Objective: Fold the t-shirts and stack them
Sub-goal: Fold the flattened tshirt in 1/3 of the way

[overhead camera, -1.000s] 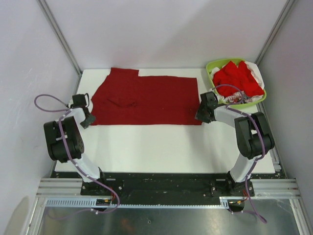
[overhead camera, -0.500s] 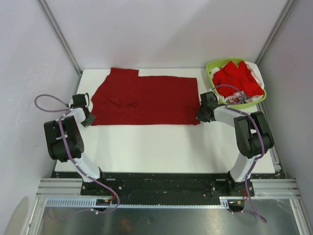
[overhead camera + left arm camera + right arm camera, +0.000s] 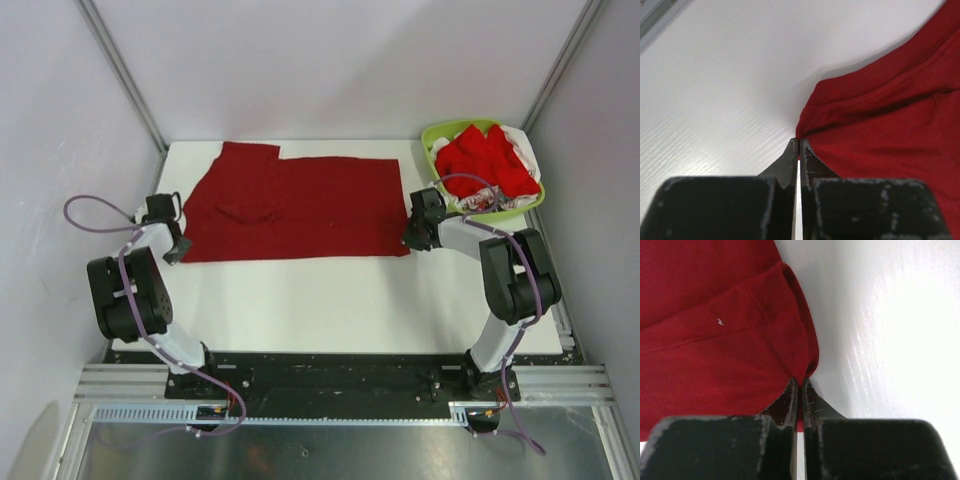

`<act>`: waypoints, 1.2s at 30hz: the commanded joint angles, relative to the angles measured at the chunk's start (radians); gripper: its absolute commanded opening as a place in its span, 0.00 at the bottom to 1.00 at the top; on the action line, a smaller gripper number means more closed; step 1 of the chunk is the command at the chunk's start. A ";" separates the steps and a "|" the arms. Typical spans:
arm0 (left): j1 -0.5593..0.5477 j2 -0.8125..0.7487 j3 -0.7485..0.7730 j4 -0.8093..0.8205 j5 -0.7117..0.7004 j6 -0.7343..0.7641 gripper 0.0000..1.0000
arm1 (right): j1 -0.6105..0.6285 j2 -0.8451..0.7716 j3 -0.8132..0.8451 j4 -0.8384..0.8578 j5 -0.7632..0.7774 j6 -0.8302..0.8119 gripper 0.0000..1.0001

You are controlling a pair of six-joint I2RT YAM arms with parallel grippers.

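Over the bench (image 3: 320, 300), from the top camera: the crimson t-shirt (image 3: 295, 205) lies spread flat across the far half. My left gripper (image 3: 172, 250) sits at its near left corner and my right gripper (image 3: 408, 240) at its near right corner. More red t-shirts (image 3: 487, 160) are heaped with some white cloth in a lime-green basket (image 3: 432, 140) at the far right corner. The bench is smooth and white, with bare surface on the near side for a fold. Pale walls (image 3: 60, 120) close it in on three sides.

At the left wrist, the left gripper (image 3: 799, 142) is closed, and the shirt's corner puckers into its tips, so I judge it pinched.

At the right wrist, the right gripper (image 3: 799, 381) is likewise closed on the stitched hem, which curls up at the tips.

I judge the cloth light, limp and thin. It will sag between the two holds and may drag or slip on the slick bench. The doubled hem at the corners looks the surest place to grip, and both corners should lift together.
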State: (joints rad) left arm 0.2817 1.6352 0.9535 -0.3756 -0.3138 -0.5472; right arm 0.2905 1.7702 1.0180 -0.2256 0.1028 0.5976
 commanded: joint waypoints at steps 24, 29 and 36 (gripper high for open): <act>0.034 -0.276 -0.182 -0.305 -0.336 -0.145 0.00 | -0.008 -0.415 -0.375 -0.227 -0.066 0.106 0.00; 0.037 -0.269 -0.172 -0.311 -0.258 -0.145 0.30 | -0.002 -0.466 -0.392 -0.237 -0.063 0.112 0.36; 0.035 -0.330 -0.041 -0.306 -0.157 -0.031 0.83 | -0.005 -0.511 -0.279 -0.261 -0.017 0.066 0.70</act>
State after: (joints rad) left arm 0.3122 1.3788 0.7979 -0.7002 -0.5106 -0.6415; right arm 0.2836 1.2858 0.6422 -0.4545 0.0257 0.6918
